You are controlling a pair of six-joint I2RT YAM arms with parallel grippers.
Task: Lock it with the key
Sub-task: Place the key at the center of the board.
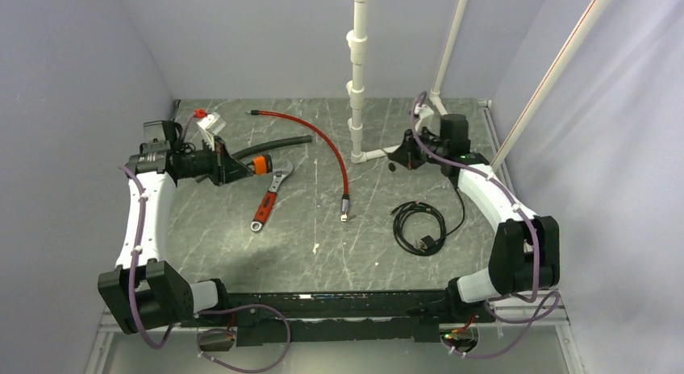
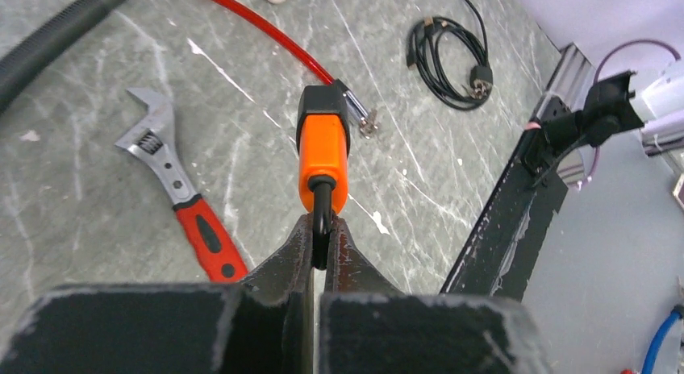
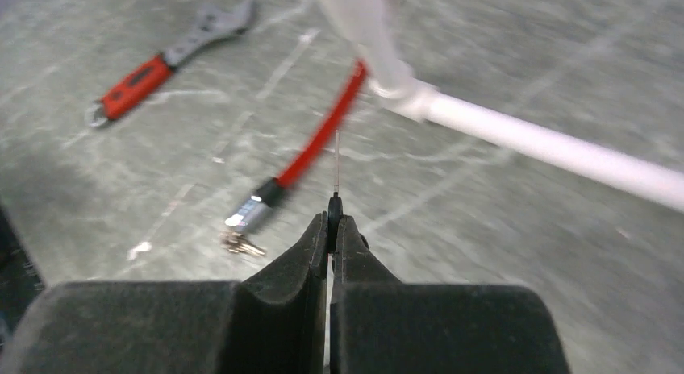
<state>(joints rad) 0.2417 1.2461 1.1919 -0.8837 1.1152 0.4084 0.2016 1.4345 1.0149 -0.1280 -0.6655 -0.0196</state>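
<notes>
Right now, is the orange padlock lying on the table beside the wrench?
No, the left end effector holds the orange padlock by its shackle, in the air.

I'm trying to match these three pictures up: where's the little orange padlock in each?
Top external: padlock left of centre, just above the wrench.
Left wrist: padlock dead centre, wrench at left.
Right wrist: padlock not in it; wrench upper left.
Shared landmark: the wrench.

wrench [image 1: 270,198], coiled cable [image 1: 419,227] on grey table [image 1: 242,261]
</notes>
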